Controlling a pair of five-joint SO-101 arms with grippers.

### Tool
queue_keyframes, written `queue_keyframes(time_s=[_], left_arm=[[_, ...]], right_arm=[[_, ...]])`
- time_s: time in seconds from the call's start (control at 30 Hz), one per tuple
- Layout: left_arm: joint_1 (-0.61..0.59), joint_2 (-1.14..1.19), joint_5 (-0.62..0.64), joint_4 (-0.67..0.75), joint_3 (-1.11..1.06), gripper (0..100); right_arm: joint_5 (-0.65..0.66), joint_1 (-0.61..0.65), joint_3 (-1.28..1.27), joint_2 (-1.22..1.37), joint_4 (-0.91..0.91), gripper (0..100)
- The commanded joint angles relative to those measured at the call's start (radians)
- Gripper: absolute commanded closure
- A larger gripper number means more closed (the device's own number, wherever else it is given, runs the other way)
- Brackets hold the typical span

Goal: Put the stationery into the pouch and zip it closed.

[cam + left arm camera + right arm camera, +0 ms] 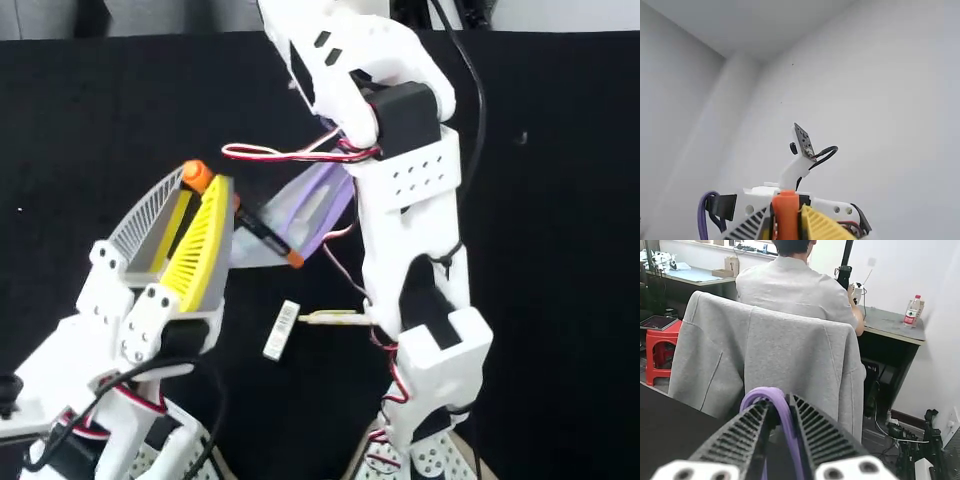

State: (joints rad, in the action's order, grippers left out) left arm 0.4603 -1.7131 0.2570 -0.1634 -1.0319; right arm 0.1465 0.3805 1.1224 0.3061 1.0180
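I am holding the pen (262,232) in my left tool (200,185), with the yellow finger and the grey ribbed finger closing in on its orange end; the gap between them is widening back toward the wrist, but at the tips they are pinching the pen. From above, the black barrel is slanting away from my left tool toward the purple pouch (318,205), and its far orange tip is sitting at the pouch's near edge; I cannot tell whether that tip is inside the opening. My left wrist view is adding the orange end standing upright between the two fingers against a pale wall, with a purple loop off beside the grey finger.

My right tool (779,402) is clamping a rounded purple edge of the pouch between its two dark ribbed fingers, which are nearly closed on it; that grip is plain in the right wrist view, whereas in the high view it is out of frame. A grey jacket (765,355) is hanging over a chair behind.

On the black surface (100,120), two pieces are lying loose between my arms: a small white stick (282,330), and just beside it a thin pale stick (335,318) reaching to my right arm.
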Motion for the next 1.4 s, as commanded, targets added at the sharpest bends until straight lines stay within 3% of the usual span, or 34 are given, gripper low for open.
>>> queue_keyframes(time_s=[0.0,0.23,0.47,0.7,0.87,0.93,1.1,1.37], left_arm=[[0.01,0.097,-0.011,0.086,0.091,97],[0.002,0.15,-0.012,0.095,0.039,97],[-0.252,0.203,-0.037,0.362,-0.188,97],[-0.297,0.212,-0.044,0.382,-0.288,97],[-0.278,0.213,-0.207,0.373,-0.318,97],[-0.26,0.213,-0.265,0.311,-0.321,96],[-0.199,0.213,-0.298,0.031,-0.185,84],[-0.202,0.213,-0.224,-0.358,0.189,84]], right_arm=[[-0.008,0.009,0.145,-0.013,0.086,98.7],[-0.008,0.011,0.331,-0.002,0.236,98.7],[-0.008,0.009,0.343,-0.002,0.241,98.7],[-0.008,-0.005,0.341,-0.002,0.238,98.7],[-0.008,-0.041,0.341,-0.002,0.226,98.7],[-0.008,-0.051,0.34,0.002,0.215,98.7],[-0.003,-0.055,0.346,0.064,0.166,98.7],[-0.002,-0.055,0.351,0.107,0.127,98.7]])
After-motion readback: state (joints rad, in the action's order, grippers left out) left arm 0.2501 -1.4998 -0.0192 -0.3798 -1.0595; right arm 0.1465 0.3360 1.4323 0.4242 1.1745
